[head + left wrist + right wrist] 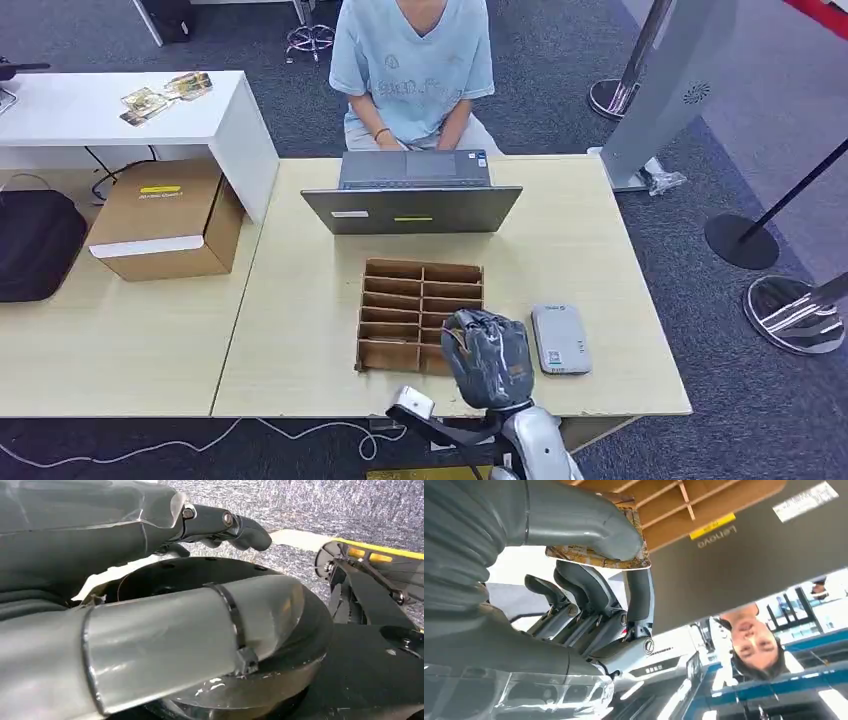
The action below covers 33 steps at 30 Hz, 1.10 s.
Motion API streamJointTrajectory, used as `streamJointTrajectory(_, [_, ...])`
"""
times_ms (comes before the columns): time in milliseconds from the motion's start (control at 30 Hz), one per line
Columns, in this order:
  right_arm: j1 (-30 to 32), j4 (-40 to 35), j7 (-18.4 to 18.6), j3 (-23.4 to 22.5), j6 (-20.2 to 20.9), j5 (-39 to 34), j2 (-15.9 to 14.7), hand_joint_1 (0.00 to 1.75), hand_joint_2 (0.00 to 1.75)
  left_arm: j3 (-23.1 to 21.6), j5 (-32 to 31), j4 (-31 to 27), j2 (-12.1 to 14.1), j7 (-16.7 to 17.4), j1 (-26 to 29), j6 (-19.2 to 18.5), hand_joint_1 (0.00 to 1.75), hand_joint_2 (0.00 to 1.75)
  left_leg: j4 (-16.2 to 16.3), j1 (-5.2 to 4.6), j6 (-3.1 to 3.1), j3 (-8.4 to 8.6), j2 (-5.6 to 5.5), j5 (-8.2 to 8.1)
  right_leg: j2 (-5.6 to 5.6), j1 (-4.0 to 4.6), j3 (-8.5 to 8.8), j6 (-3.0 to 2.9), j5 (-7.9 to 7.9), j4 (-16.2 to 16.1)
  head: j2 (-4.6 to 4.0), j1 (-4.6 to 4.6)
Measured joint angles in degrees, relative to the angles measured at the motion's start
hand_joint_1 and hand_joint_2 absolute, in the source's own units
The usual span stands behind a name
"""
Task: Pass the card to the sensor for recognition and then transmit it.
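My right hand [487,355] hovers over the near right corner of the brown cardboard divider box [400,310]. In the right wrist view its thumb and fingers [594,587] pinch a patterned card [596,559], which lies flat between them. The grey card sensor [560,340] lies on the table just to the right of that hand. My left hand [150,595] hangs low beside my body, fingers [240,527] stretched out with nothing in them.
A grey laptop [412,195] stands open at the far side of the light wooden table [300,300], with a seated person [412,60] behind it. A cardboard carton [165,220] sits on the left table. Stanchion bases [795,310] stand on the floor at the right.
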Motion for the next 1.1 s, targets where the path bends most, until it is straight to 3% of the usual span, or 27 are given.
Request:
streamJointTrajectory(600, [-0.48,-3.5,-1.18,0.35,-2.23,1.2,-0.11,1.75,1.75,0.0,-0.68,0.0,0.0,0.24,-0.06,0.02,0.0,0.0,0.0,0.0,0.0,0.0,0.0,0.0,0.0,0.0,0.0,0.0,0.0,0.0,0.0,0.0])
streamJointTrajectory(933, [-6.02,-4.55,-1.66,1.75,-7.69,7.21,-1.29,1.75,1.75,0.0,-1.16,0.0,-0.31,0.04,-0.05,2.58,0.0,0.0,0.0,0.0,0.0,0.0,0.01,0.01,0.01,0.0,0.01,0.0,0.01,0.01,0.0,0.0])
streamJointTrajectory(1100, [-10.64,-4.33,-1.31,1.92,-8.48,9.16,-1.92,1.75,1.75,0.0,-0.09,0.0,-0.28,-0.04,0.0,3.61,0.0,0.0,0.01,0.0,0.0,0.0,0.02,0.01,0.01,0.0,0.01,0.0,0.02,0.01,0.0,0.0])
